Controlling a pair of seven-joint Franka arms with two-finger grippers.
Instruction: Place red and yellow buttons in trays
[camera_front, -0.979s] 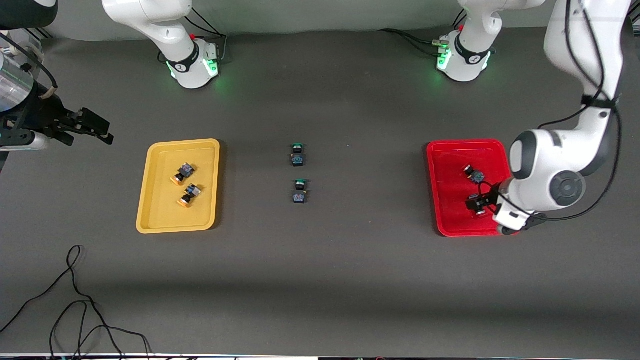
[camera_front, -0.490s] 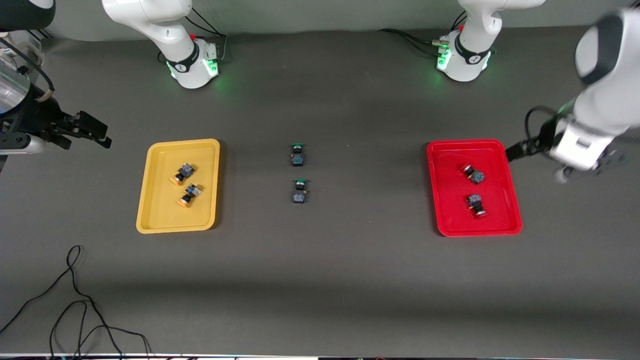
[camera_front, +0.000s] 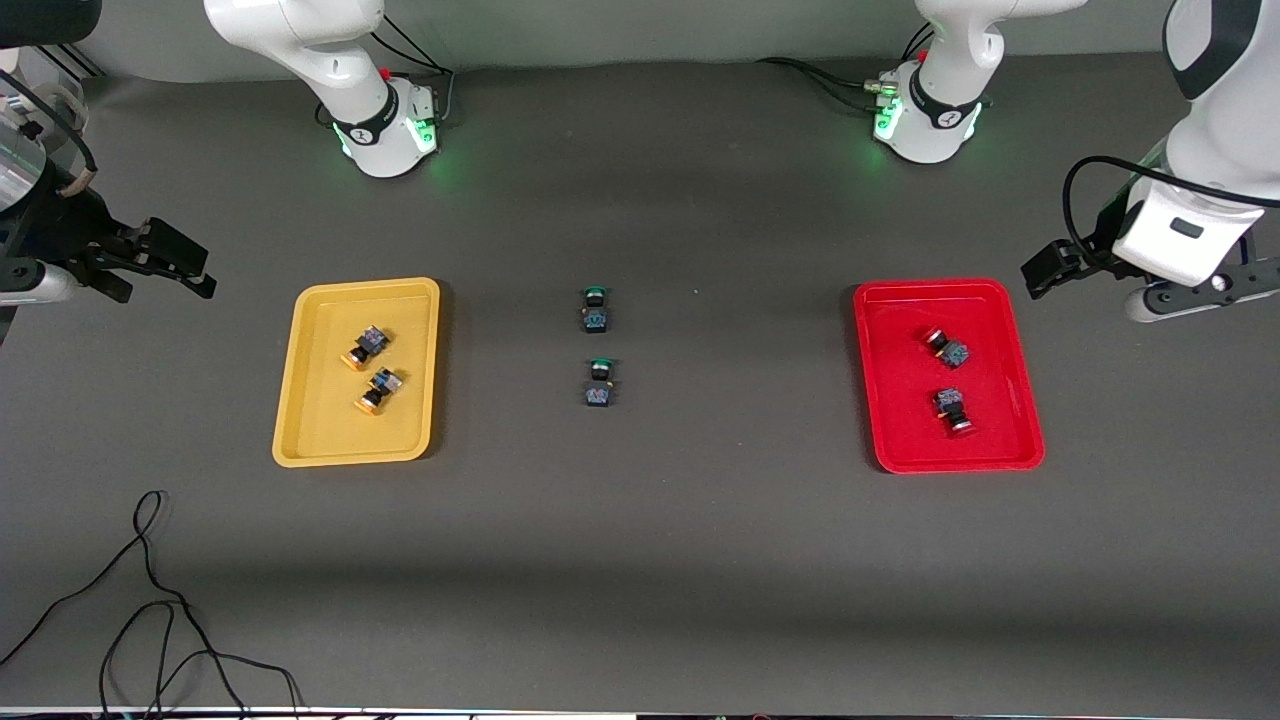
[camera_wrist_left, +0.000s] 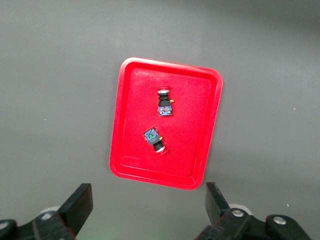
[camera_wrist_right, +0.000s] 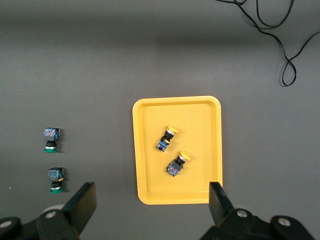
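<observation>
Two yellow-capped buttons (camera_front: 363, 347) (camera_front: 377, 390) lie in the yellow tray (camera_front: 310, 440). They also show in the right wrist view (camera_wrist_right: 167, 138) (camera_wrist_right: 177, 164). Two red-capped buttons (camera_front: 946, 347) (camera_front: 953, 410) lie in the red tray (camera_front: 900, 430). They also show in the left wrist view (camera_wrist_left: 164, 101) (camera_wrist_left: 154, 141). My left gripper (camera_front: 1045, 272) (camera_wrist_left: 147, 192) is open and empty, up over the table beside the red tray (camera_wrist_left: 135, 100), toward the left arm's end. My right gripper (camera_front: 195, 265) (camera_wrist_right: 151, 191) is open and empty, up beside the yellow tray (camera_wrist_right: 145, 115), toward the right arm's end.
Two green-capped buttons (camera_front: 595, 308) (camera_front: 599, 382) lie on the table midway between the trays; they also show in the right wrist view (camera_wrist_right: 51, 139) (camera_wrist_right: 56, 179). A black cable (camera_front: 150, 600) loops on the table near the front camera at the right arm's end.
My left gripper has left the nearer red button lying in the red tray, risen and drawn away off the tray toward the left arm's end. My right gripper has barely shifted.
</observation>
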